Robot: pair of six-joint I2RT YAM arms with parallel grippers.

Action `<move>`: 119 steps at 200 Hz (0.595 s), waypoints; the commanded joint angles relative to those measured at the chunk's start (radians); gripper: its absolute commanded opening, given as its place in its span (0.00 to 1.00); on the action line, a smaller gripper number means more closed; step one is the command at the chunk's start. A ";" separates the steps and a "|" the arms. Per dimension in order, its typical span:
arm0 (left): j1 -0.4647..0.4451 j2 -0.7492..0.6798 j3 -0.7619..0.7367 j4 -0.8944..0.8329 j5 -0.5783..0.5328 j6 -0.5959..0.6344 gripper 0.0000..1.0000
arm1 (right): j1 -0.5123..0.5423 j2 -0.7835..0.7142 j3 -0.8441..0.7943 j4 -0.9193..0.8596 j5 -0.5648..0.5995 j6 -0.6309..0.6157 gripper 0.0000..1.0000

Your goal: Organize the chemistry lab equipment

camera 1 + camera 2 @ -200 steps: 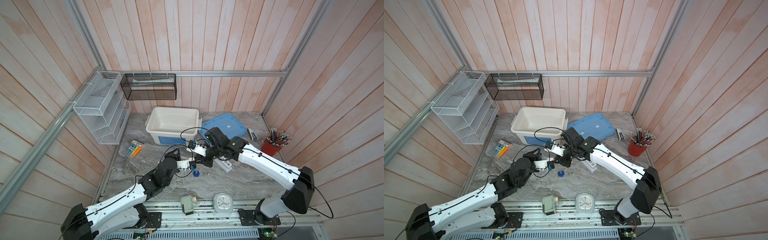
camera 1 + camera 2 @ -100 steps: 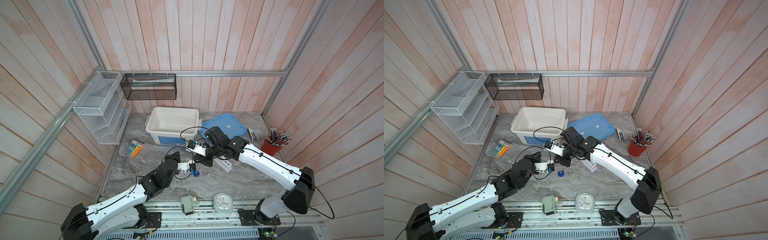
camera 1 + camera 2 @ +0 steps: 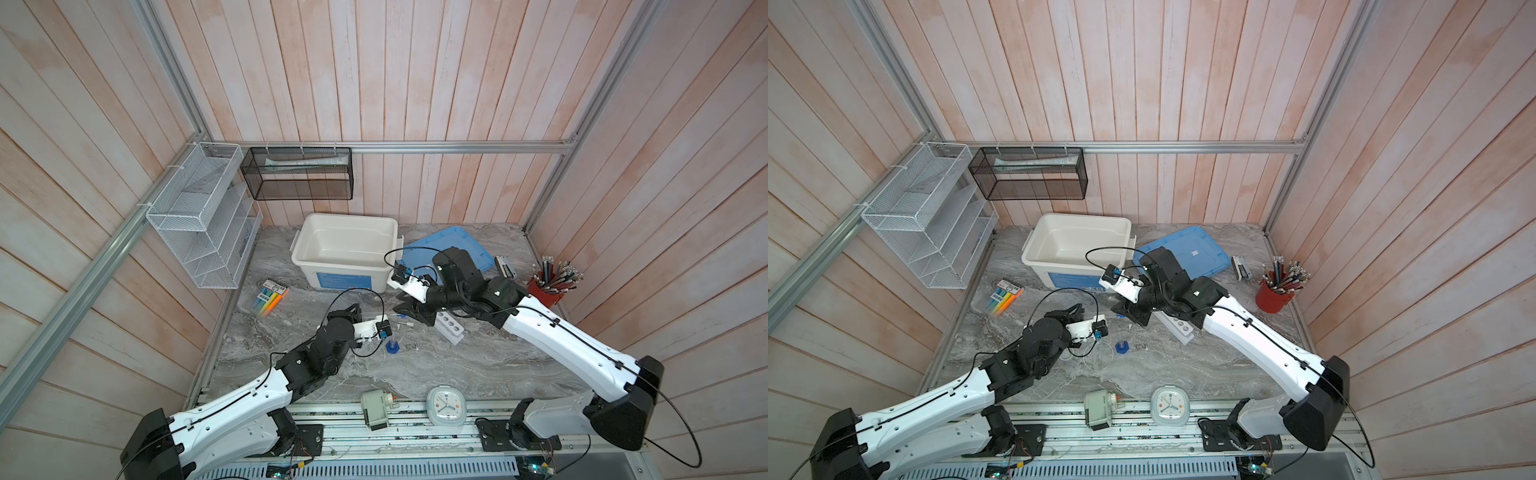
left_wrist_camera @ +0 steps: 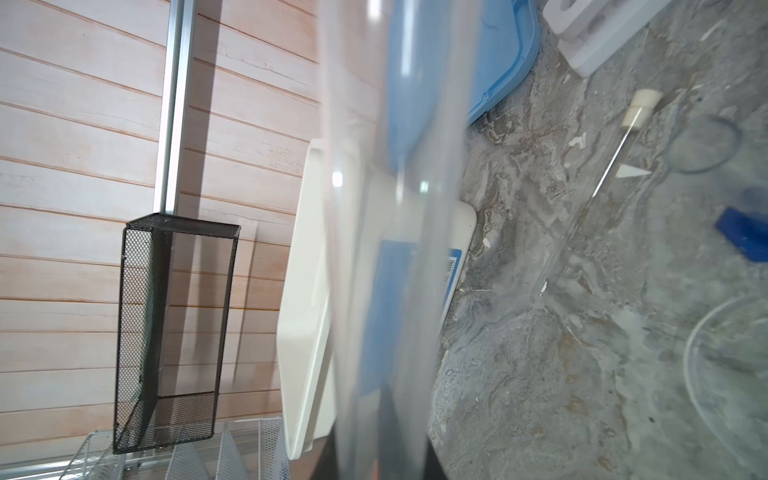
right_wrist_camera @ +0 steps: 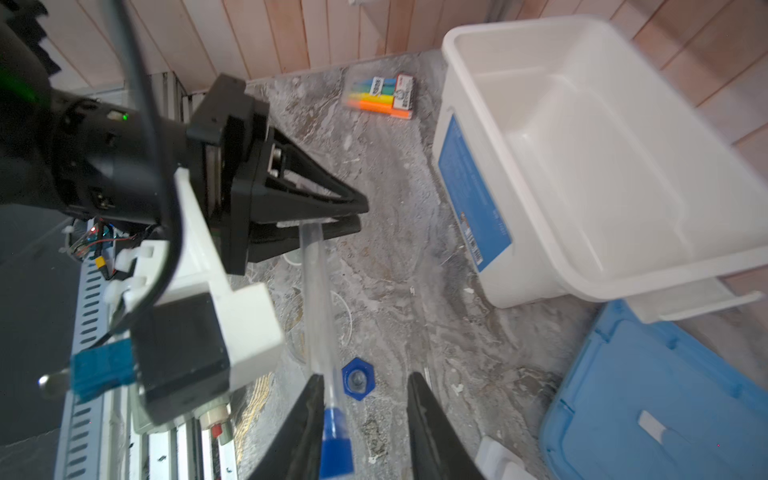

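Right wrist view takes in the marbled desk (image 5: 395, 232), the open white tub (image 5: 515, 174) standing on it, and the blue lid (image 5: 665, 395) lying flat beside the tub. In both top views the left arm (image 3: 232, 411) and the right arm (image 3: 573, 349) meet in front of the tub. The white six-hole rack (image 3: 449, 328) sits just beside the right arm's wrist, nearer to it than to the left arm. The small blue-based cylinder (image 5: 358, 379) stands upright on the desk near the meeting point, and a white-capped tube (image 4: 594, 191) lies flat on the desk close by.

The thing in hand is the blue-capped tube (image 5: 320, 316), held off the desk. The left jaws are pinched narrow on its clear rounded end. From there its long axis runs straight toward the right jaws, and its blue cap sits between them. The right jaws stand apart: the cap rests against one jaw and is clear of the other, so they grip nothing.

The left jaws alone appear to carry the tube. This reads as a handover. Whichever arm goes on, the tube must be turned upright, cap uppermost, over a hole in the rack, and the rounded end that goes in is the end now pinched.
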 commanded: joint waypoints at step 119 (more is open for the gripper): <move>0.456 0.049 0.148 0.058 1.202 -0.942 0.11 | -0.185 -0.253 -0.289 0.598 -0.172 0.293 0.44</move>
